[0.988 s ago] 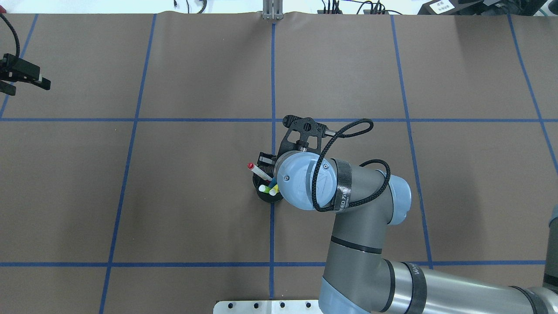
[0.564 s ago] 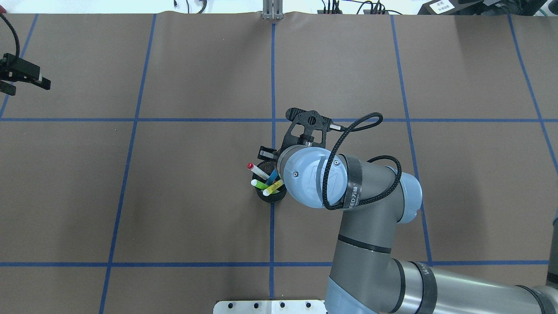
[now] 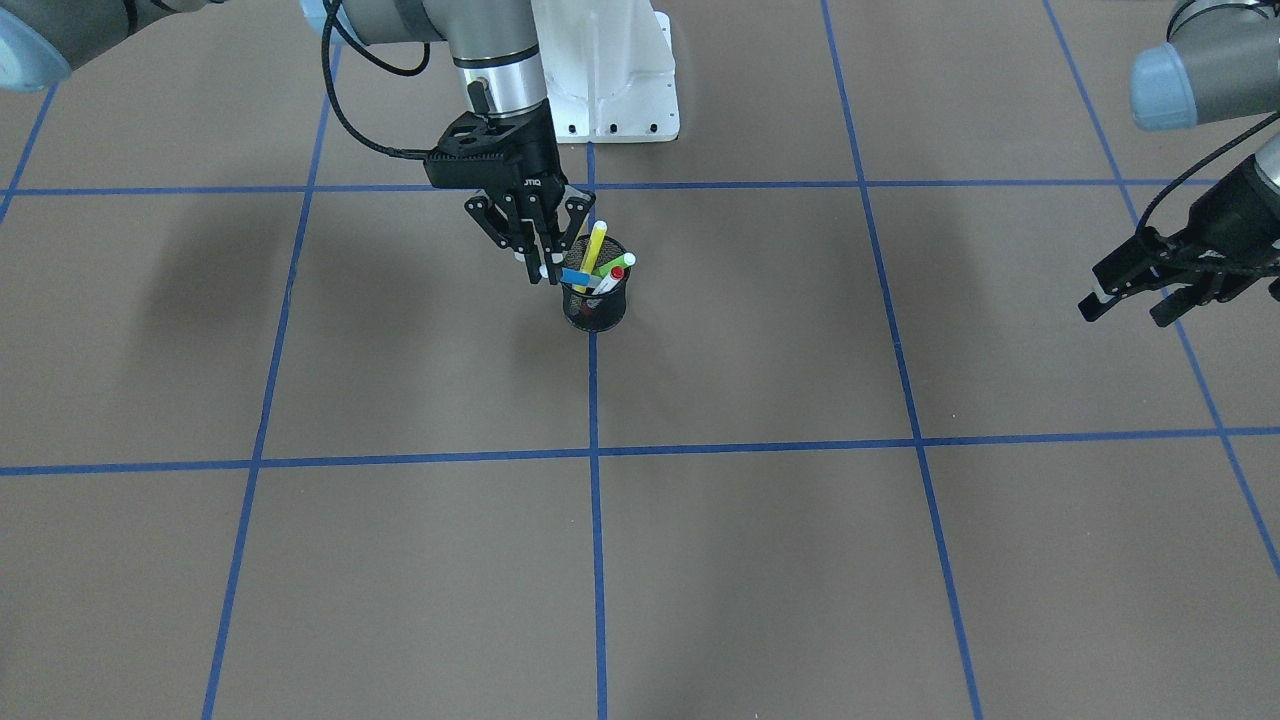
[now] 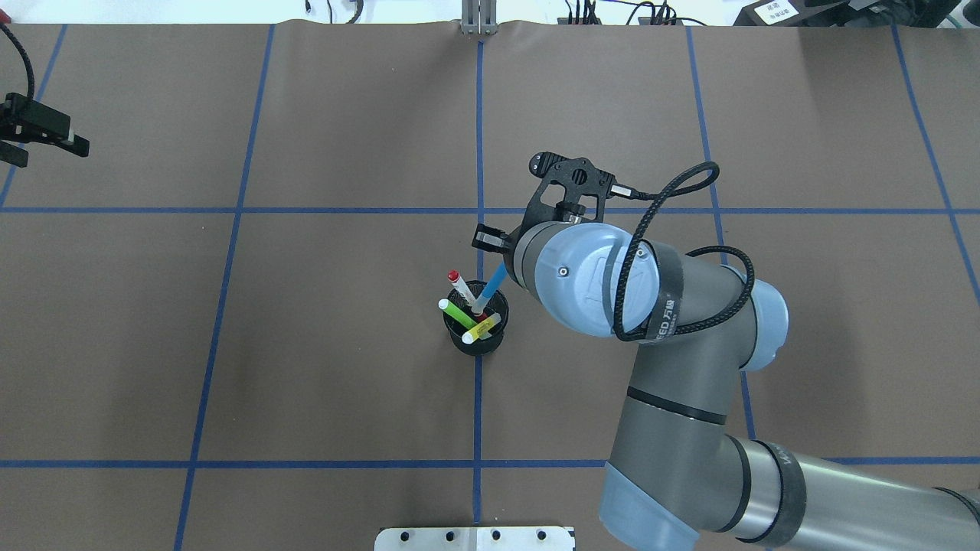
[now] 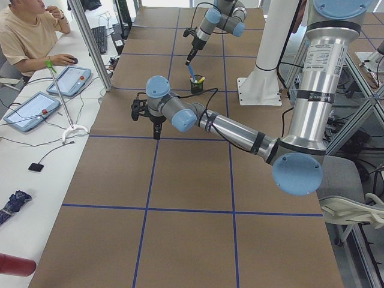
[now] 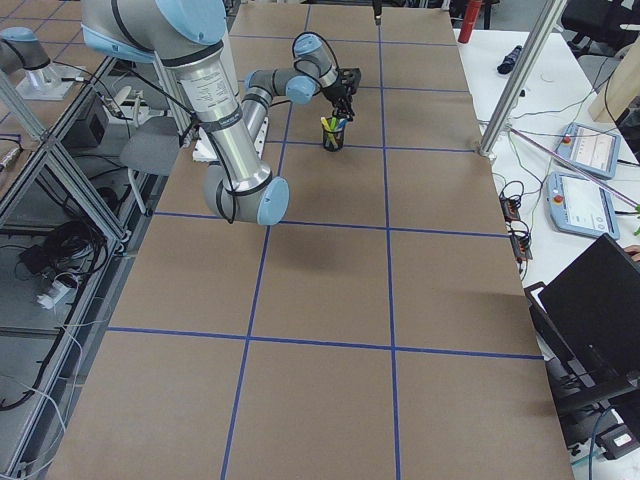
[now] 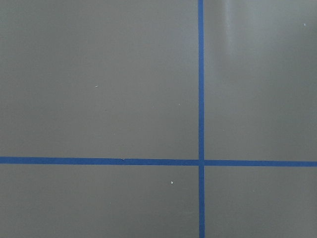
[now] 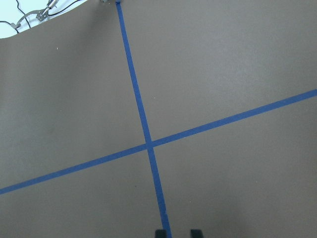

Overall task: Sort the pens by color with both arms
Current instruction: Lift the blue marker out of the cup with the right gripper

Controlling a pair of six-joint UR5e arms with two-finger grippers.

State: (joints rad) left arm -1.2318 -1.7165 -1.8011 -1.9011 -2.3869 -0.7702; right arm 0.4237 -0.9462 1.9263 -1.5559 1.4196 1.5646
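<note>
A black wire-mesh cup (image 4: 473,348) stands at the table's middle, also in the front view (image 3: 597,305). In it lean the yellow pen (image 4: 481,329), the lime green pen (image 4: 455,311) and the white pen with the red cap (image 4: 460,286). My right gripper (image 3: 540,265) is shut on the blue pen (image 4: 490,287), which slants out of the cup with its lower end still inside the rim. In the overhead view the wrist hides these fingers. My left gripper (image 3: 1135,300) hangs open and empty far off at the table's left side (image 4: 38,138).
Brown paper with a blue tape grid (image 4: 478,153) covers the table. The white base pedestal (image 3: 610,70) stands behind the cup. In the left side view a seated operator (image 5: 30,36) and tablets (image 5: 66,81) are at a side desk.
My right arm has moved away from the robot and to the right, drawing the blue pen up and aslant out of the cup. The other pens shifted slightly. The left gripper has not moved.
</note>
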